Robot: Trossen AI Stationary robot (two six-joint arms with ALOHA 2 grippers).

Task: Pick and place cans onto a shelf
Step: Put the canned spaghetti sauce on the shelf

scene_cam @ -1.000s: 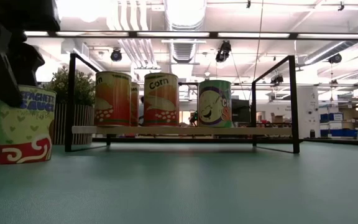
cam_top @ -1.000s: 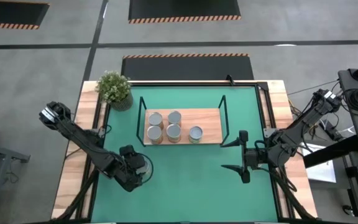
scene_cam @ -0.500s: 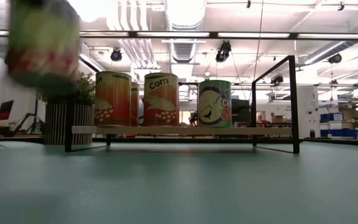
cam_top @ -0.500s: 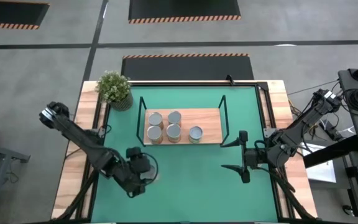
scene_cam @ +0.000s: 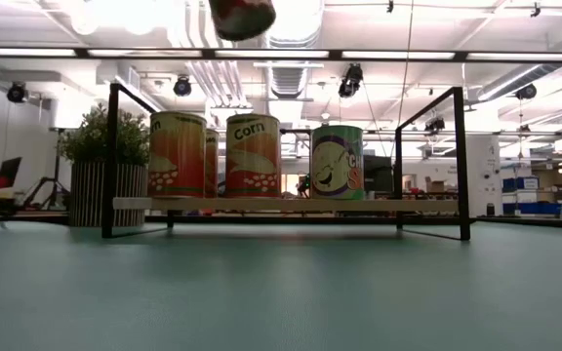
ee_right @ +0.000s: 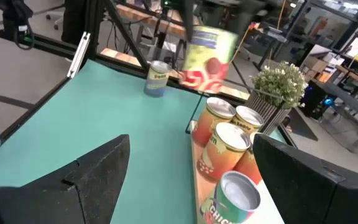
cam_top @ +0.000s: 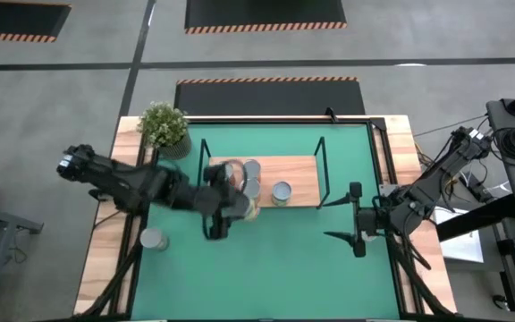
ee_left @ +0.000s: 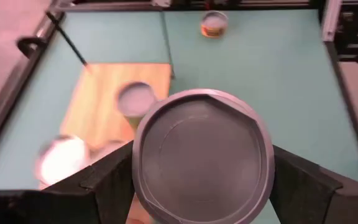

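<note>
The left gripper (cam_top: 226,204) holds a can (ee_left: 202,154) clamped between its fingers (ee_left: 114,180), in the air over the front edge of the shelf (cam_top: 299,172) near its left end. Four cans already crowd that end of the board, so the held one (a blur in the right wrist view) is probably best carried on to the bare right end, kept upright, and lowered until its base sits flat before the fingers let go.

The right gripper (cam_top: 352,217) waits wide open and empty just beside the shelf's right front corner.

The high view shows another can (cam_top: 154,239) standing at the table's left edge; the low view shows the can labels.
</note>
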